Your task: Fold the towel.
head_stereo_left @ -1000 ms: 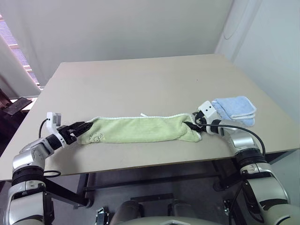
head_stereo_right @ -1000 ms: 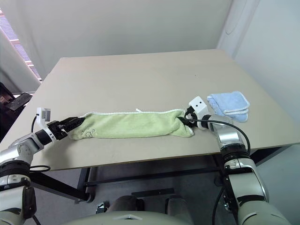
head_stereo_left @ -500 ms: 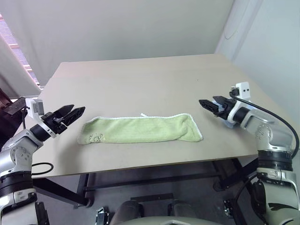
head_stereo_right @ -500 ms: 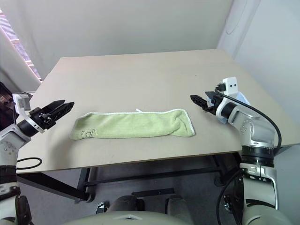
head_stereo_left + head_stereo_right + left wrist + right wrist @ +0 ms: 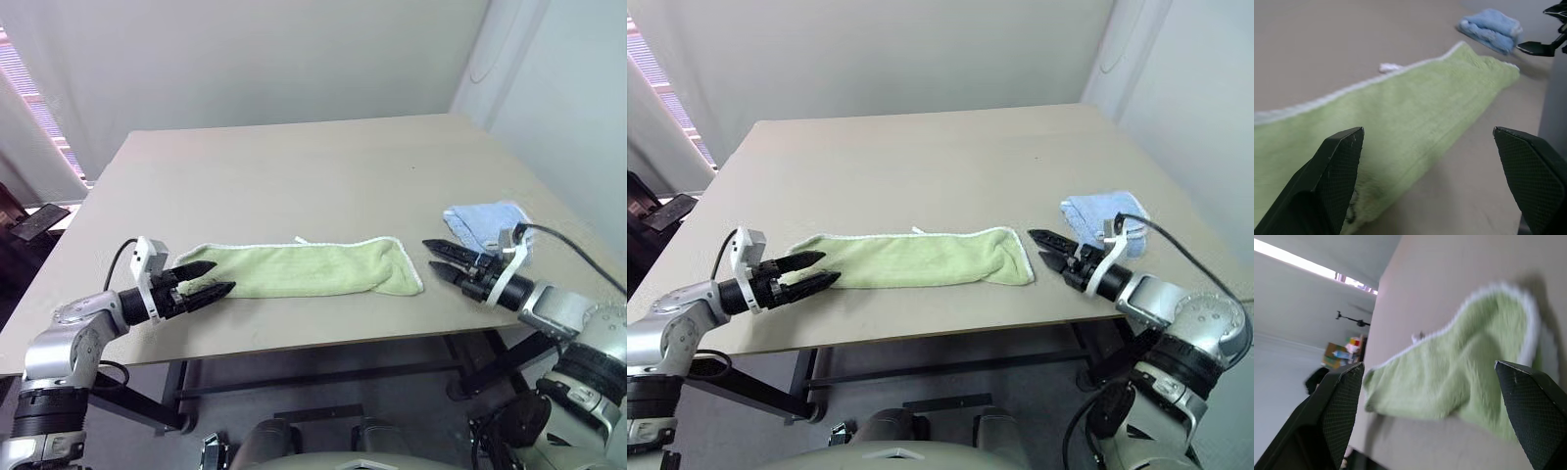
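The towel lies flat on the bench as a long, narrow light green strip, folded lengthwise, running left to right near the front edge, its white edging along the far side. The left end effector hovers over the towel's left end, its fingers spread wide with nothing between them. The right end effector sits just beside the towel's right end, apart from it, fingers likewise spread wide and empty. A smaller light blue folded cloth rests on the bench just behind the right end effector, near the towel's right end.
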Robot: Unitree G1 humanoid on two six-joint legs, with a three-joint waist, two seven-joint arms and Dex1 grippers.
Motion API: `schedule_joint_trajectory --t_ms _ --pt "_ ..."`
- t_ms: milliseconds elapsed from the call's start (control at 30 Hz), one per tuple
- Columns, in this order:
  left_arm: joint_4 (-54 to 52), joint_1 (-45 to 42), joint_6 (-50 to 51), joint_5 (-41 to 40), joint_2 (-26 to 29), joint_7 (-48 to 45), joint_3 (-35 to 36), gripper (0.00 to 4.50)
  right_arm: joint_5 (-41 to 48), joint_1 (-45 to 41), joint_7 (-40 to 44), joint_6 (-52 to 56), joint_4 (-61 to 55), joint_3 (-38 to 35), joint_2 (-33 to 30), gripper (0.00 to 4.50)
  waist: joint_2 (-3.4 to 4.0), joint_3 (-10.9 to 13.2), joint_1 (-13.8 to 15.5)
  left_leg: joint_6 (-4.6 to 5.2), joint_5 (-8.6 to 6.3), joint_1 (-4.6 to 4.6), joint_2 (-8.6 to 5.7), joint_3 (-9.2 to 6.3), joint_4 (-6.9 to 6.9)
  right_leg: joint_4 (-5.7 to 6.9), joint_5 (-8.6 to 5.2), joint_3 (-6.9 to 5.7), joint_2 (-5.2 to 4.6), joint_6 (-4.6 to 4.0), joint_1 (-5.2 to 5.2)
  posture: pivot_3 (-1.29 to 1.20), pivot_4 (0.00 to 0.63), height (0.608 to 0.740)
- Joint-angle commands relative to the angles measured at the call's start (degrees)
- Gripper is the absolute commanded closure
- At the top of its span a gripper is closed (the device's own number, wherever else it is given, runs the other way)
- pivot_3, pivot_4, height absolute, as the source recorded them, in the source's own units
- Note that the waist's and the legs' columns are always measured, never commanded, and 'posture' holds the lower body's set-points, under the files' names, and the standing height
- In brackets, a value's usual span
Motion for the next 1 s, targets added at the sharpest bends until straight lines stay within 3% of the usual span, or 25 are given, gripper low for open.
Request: schedule_joint_trajectory --t_ms 33,300,433,533,700,1000 --pt "-1.23 -1.5 -1.47 0.54 0.01 -0.67 -1.06 0.04 10.24 2.51 -8.89 0.41 -2.2 -0.92 3.28 0.05 0.02 0.01 -0.03 0.01 0.0 0.0 0.0 0.0 0.0 -0.01 0.0 0.0 0.0 0.01 -0.01 0.0 0.0 0.736" --pt "0.09 -2.75 -2.54 1.54 -1.01 -0.7 -2.81 0.04 28.47 8.52 -29.51 -4.68 -5.92 1.02 10.19 0.05 0.09 0.05 -0.15 0.02 0.0 0.0 0.01 0.01 0.01 -0.03 0.0 0.0 0.01 0.01 0.02 0.0 0.0 0.736" --pt "-0.18 -2.38 -2.3 0.95 -1.36 -0.53 -2.56 0.04 44.74 15.54 -38.64 -13.79 -7.9 9.39 5.84 0.05 0.15 0.08 -0.09 0.1 0.04 -0.02 0.01 0.01 0.0 -0.11 -0.02 0.0 0.01 0.02 0.05 0.0 0.0 0.736" --pt "0.02 -2.22 -2.83 1.56 -1.59 -0.3 -3.03 0.04 51.04 18.99 -42.36 -19.66 -9.11 15.43 2.58 0.05 0.15 0.08 -0.21 0.21 0.05 -0.03 0.01 0.01 -0.01 -0.23 -0.03 0.0 0.0 0.03 0.09 0.0 0.0 0.736" --pt "-0.56 -2.09 -2.38 1.05 -2.38 0.38 -2.94 0.04 46.75 16.52 -43.97 -29.27 -3.76 18.41 -0.17 0.05 0.16 0.09 -0.5 0.23 0.06 -0.02 0.05 0.01 -0.02 -0.36 -0.04 0.0 0.01 0.04 0.14 0.0 0.0 0.736" --pt "-0.41 -2.31 -2.33 1.26 -2.16 0.56 -3.11 0.04 44.83 10.81 -41.32 -32.8 0.69 25.0 0.07 0.05 0.16 0.09 -0.35 0.33 0.0 0.0 0.07 0.01 -0.03 -0.88 -0.02 -0.01 0.04 0.03 0.45 0.0 0.0 0.736"
